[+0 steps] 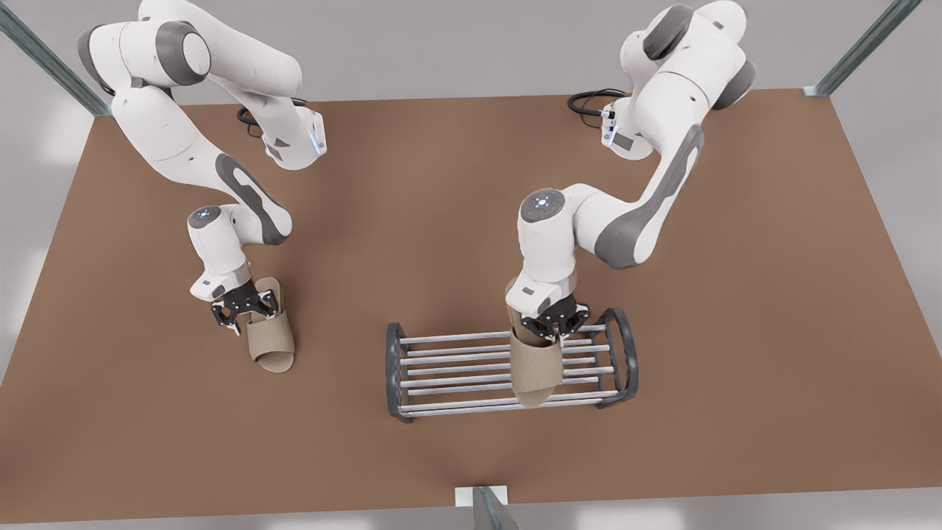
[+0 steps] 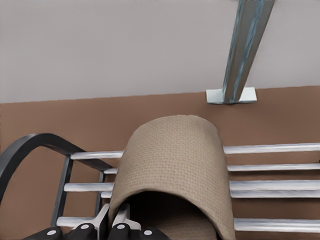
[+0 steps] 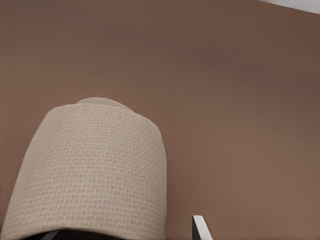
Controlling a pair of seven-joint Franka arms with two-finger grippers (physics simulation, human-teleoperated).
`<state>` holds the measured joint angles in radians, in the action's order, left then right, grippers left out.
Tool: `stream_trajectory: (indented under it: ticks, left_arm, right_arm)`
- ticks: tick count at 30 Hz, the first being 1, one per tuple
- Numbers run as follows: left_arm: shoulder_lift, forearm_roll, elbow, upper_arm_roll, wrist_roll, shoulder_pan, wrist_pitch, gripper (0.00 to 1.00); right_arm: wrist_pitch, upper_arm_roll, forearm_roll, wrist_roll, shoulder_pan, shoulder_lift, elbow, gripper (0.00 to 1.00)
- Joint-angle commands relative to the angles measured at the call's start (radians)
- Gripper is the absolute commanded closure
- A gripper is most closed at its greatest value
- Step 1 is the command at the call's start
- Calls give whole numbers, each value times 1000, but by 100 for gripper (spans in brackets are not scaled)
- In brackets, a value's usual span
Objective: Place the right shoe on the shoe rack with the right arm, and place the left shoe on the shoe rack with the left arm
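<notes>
A: Left gripper (image 1: 553,326) was over the rack (image 1: 508,362), fingers (image 2: 119,218) pinched shut on the left shoe (image 1: 531,366), which was held above the bars, toe outward.

B: Not yet set down or let go, I'd say. And the other?

A: Right gripper (image 1: 243,308) sat at the right shoe (image 1: 268,330), on the table (image 1: 736,294) well apart from the rack. Fingers looked spread around its strap; grip unproven.

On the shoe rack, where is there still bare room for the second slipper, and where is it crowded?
The shoe rack has free bars between its end frame on the front view's left and the slipper held above it. The strip between that slipper and the other end frame is tight, with the left gripper there. The right gripper is at the second slipper on the table.
</notes>
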<state>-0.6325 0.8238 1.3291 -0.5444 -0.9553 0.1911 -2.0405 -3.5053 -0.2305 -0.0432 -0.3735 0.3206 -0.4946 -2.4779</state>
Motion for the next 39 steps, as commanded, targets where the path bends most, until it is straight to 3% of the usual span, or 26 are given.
stream_trajectory:
  ticks: [1,8,10,12,14,18,24,27,28,29,33,36,38,39]
  left_arm:
    - [-3,40,4,1,-349,-1,-56,79]
    - [-35,239,51,4,-299,-59,-214,79]
    - [-32,258,84,4,-301,-74,-248,79]
    - [-23,258,113,4,-306,-74,-247,79]
    - [-13,299,154,3,-307,-94,-250,79]
    - [17,322,234,0,-318,-122,-291,79]
    - [51,322,269,0,-335,-125,-284,79]
    - [68,322,289,0,-335,-131,-279,77]
    - [74,322,298,0,-333,-131,-279,12]
    - [91,322,318,-2,-327,-133,-279,0]
    - [97,322,329,-6,-330,-133,-274,0]
    - [152,307,361,-31,-327,-133,-225,0]
    - [163,252,355,-219,-324,-217,-57,0]
    - [166,173,348,-376,-297,-324,49,0]
  right_arm:
    - [2,-1,0,31,0,1,1,10]
    - [2,-15,0,58,2,-1,17,10]
    - [2,-15,0,58,2,-9,17,22]
    - [2,-15,0,59,3,-9,17,40]
    - [2,-15,0,74,3,-10,17,50]
    - [2,-15,0,74,11,-9,17,64]
    - [3,-15,0,100,17,2,17,66]
    - [5,-15,0,113,18,10,17,79]
    - [5,-16,0,114,26,11,17,79]
    - [8,-21,0,126,31,13,19,79]
    - [29,-24,0,176,32,37,20,79]
    - [219,-43,0,220,41,113,74,79]
    - [425,-52,3,234,41,159,175,79]
    - [523,-52,3,240,40,177,234,79]
